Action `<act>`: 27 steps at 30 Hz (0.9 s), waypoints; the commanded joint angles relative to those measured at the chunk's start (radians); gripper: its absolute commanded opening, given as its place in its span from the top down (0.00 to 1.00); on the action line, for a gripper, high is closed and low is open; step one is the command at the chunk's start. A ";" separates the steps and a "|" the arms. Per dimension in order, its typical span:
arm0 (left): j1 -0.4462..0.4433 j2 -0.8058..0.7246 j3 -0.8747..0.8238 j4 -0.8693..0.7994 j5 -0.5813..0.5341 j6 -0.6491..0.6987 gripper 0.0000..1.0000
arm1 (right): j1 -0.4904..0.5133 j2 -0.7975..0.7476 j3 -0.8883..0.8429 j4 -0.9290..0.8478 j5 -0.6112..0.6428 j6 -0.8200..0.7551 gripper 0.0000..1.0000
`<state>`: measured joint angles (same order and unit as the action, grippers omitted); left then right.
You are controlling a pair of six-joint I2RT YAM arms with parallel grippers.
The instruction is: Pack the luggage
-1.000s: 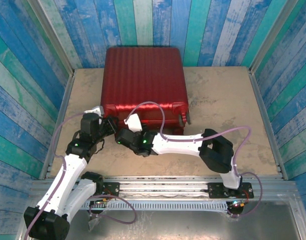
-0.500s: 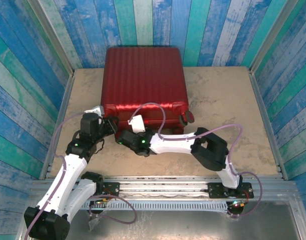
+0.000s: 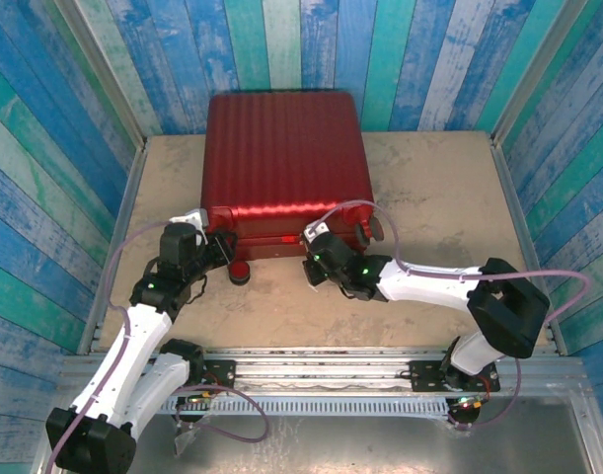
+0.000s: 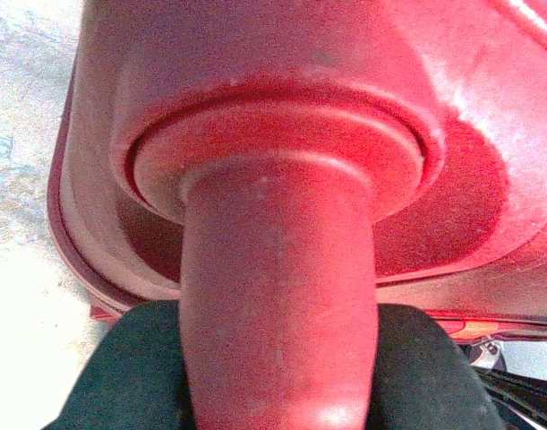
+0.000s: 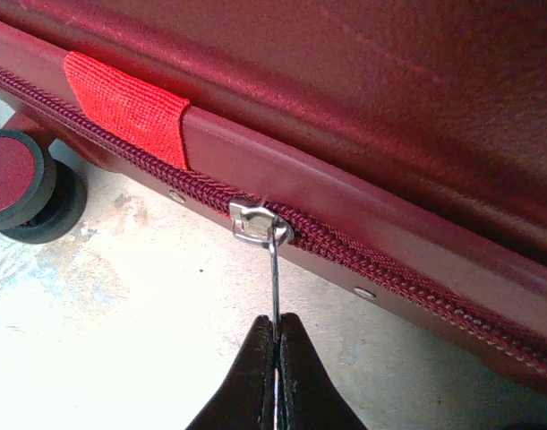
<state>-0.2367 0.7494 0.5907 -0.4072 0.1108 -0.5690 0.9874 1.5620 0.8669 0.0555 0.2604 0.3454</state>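
Right gripper (image 5: 275,324) pinches the zipper pull (image 5: 272,264) on the luggage (image 3: 281,158) just ahead.

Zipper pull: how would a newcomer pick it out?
On the big red suitcase, follow the zipper along its near edge. The pull is the thin silver strip hanging off the slider beside the red cloth tab, pinched by the right arm's fingers.

Overhead, two wrist close-ups of luggage (image 3: 281,148)
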 commanded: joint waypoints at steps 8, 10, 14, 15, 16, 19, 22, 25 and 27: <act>0.010 -0.035 0.053 -0.034 -0.128 0.003 1.00 | -0.039 -0.099 -0.080 -0.033 0.235 -0.139 0.99; 0.010 -0.019 0.062 -0.031 -0.148 0.000 1.00 | -0.037 -0.130 -0.134 0.010 0.294 -0.188 1.00; 0.012 0.029 0.092 -0.033 -0.186 0.008 1.00 | -0.039 -0.190 -0.217 0.080 0.353 -0.293 1.00; 0.013 0.040 0.102 -0.035 -0.202 0.011 1.00 | -0.038 -0.208 -0.231 0.084 0.361 -0.319 1.00; 0.013 0.050 0.114 -0.039 -0.221 0.015 1.00 | -0.041 -0.225 -0.246 0.084 0.365 -0.346 1.00; 0.027 0.078 0.145 -0.043 -0.280 0.033 1.00 | -0.063 -0.274 -0.279 0.082 0.347 -0.392 1.00; 0.087 0.117 0.172 -0.039 -0.281 0.043 1.00 | -0.124 -0.328 -0.309 0.092 0.230 -0.389 1.00; 0.176 0.158 0.179 -0.006 -0.216 0.035 1.00 | -0.192 -0.354 -0.312 0.071 0.123 -0.368 1.00; 0.235 0.192 0.181 0.023 -0.168 0.022 1.00 | -0.242 -0.361 -0.303 0.041 0.052 -0.347 1.00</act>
<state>-0.1284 0.9115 0.7242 -0.4942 0.1005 -0.4759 0.8482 1.2373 0.5655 0.1455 0.3069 -0.0624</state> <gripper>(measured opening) 0.494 0.049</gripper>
